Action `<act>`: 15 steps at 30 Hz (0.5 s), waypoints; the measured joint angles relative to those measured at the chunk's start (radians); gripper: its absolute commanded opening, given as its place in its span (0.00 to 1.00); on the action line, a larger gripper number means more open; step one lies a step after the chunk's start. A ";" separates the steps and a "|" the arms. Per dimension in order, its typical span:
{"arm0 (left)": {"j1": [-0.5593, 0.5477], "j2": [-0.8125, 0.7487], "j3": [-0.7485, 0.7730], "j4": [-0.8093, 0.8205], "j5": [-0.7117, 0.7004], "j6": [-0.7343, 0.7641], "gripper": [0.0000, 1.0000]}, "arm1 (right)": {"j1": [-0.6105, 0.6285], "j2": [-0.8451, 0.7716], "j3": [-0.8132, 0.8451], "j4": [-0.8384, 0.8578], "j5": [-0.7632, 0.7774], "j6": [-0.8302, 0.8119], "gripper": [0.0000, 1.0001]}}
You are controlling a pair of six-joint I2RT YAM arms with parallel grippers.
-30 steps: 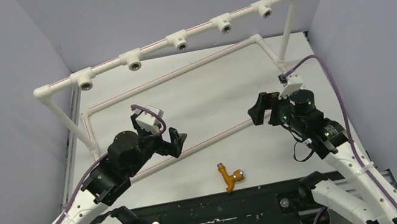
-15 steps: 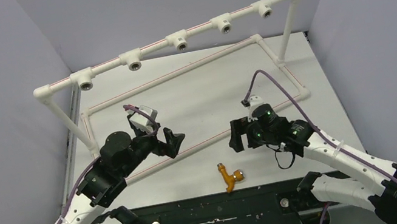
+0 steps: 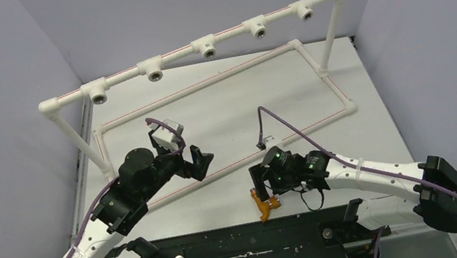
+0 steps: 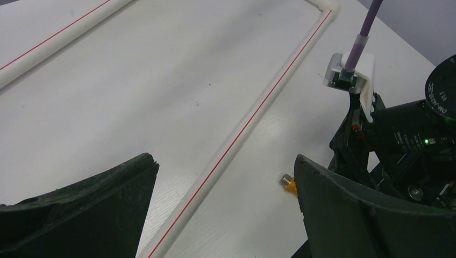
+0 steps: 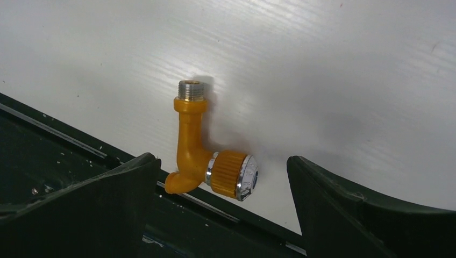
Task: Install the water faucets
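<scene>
At the near edge of the white laminate table (image 3: 236, 110), a small orange-brass tap with a bent spout (image 5: 200, 157) lies on its side. Its silvery threaded end points toward the table's middle, the knurled orange cap with its silver face sticks out sideways, and the curved spout tip reaches onto the dark strip along the table edge (image 3: 252, 240). Right gripper (image 3: 261, 187) hangs over the tap, fingers spread wide, one on each side and neither touching it. Bare white surface separates the tap from the low white pipe rail with a red line (image 4: 236, 134), which crosses the table beyond it. Left gripper (image 4: 226, 161) hovers above that rail, fingers parted, grasping nothing, near the right wrist. Well beyond, at the far side, a raised white pipe bar with five tee sockets (image 3: 207, 45) spans the table.
</scene>
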 measured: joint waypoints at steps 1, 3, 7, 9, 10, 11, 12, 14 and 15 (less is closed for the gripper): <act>0.001 0.002 0.000 0.000 0.000 0.000 0.97 | 0.026 0.013 0.000 -0.003 0.014 0.021 0.93; 0.003 0.007 0.000 0.000 0.006 0.000 0.97 | 0.069 0.038 0.000 -0.013 0.036 0.056 0.93; 0.006 0.011 0.000 0.000 0.019 0.000 0.97 | 0.175 0.114 0.020 -0.062 0.102 0.145 0.92; 0.007 0.011 0.000 0.000 0.023 0.000 0.97 | 0.223 0.150 0.039 -0.090 0.141 0.194 0.92; 0.007 0.011 0.000 0.000 0.023 0.000 0.97 | 0.242 0.165 0.049 -0.104 0.161 0.218 0.92; 0.007 0.011 0.000 0.000 0.025 0.000 0.97 | 0.260 0.181 0.058 -0.114 0.180 0.241 0.92; 0.008 0.011 0.000 0.000 0.026 0.000 0.97 | 0.275 0.194 0.067 -0.123 0.196 0.261 0.92; 0.008 0.008 0.000 0.000 0.028 0.000 0.97 | 0.300 0.218 0.082 -0.137 0.228 0.305 0.91; 0.009 0.006 0.000 0.000 0.029 0.000 0.97 | 0.309 0.227 0.088 -0.143 0.242 0.325 0.91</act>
